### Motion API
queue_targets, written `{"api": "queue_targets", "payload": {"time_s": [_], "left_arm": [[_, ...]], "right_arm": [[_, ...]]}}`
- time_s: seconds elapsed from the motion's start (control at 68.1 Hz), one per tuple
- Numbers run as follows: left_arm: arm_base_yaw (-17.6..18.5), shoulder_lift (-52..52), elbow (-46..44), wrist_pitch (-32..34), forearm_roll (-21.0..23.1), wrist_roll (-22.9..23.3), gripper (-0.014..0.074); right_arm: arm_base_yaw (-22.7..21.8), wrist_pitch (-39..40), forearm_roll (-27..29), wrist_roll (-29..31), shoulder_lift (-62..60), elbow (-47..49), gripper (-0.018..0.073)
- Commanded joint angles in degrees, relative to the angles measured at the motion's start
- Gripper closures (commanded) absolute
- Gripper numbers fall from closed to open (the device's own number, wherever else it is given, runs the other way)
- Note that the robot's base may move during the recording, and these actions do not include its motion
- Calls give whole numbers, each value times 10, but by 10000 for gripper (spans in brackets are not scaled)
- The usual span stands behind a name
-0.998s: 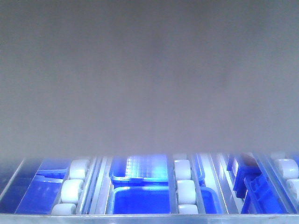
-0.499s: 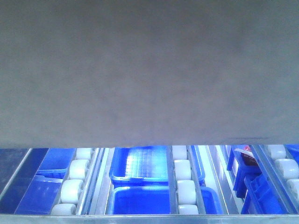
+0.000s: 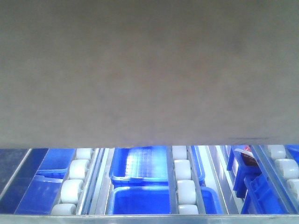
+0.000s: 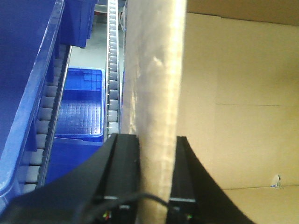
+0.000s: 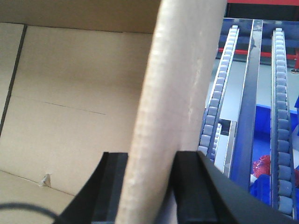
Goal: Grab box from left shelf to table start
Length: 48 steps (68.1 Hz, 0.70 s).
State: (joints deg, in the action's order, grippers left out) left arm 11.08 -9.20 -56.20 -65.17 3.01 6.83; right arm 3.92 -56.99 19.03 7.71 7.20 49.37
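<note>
Fingers (image 4: 122, 163) of your left gripper (image 4: 153, 148) are clamped on one upright wall of the box (image 4: 233, 116), one black pad outside and one inside, and your right gripper (image 5: 149, 173) pinches the opposite wall the same way. So the box sits between your two arms and fills the front view from 9 round through 12 to 3 o'clock. The white rollers of the left shelf (image 3: 183, 186) and the blue bins (image 3: 140, 200) peek out at 6 o'clock. You can't tell from here whether its base is clear of those rollers. Now the worry: you're holding thin cardboard walls, nothing under the base. If one arm leads the other, I'd expect the wall to buckle or slip out of the pads, and the box would twist. Come back too low and the bottom edge could catch the silver front bar (image 3: 149, 218) right at 6 o'clock and lever the box loose. The table isn't in any view, and the box blinds your front camera.
</note>
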Motion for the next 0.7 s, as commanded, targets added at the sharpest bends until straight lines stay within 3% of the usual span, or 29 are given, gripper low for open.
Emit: {"api": "queue_targets", "payload": {"time_s": [0.0, 0.69], "left_arm": [[3, -7, -17, 55, -11, 14, 690], [3, -7, -17, 55, -11, 14, 690]], "right_arm": [[0, 39, -12, 9, 7, 17, 501], [0, 39, -12, 9, 7, 17, 501]]}}
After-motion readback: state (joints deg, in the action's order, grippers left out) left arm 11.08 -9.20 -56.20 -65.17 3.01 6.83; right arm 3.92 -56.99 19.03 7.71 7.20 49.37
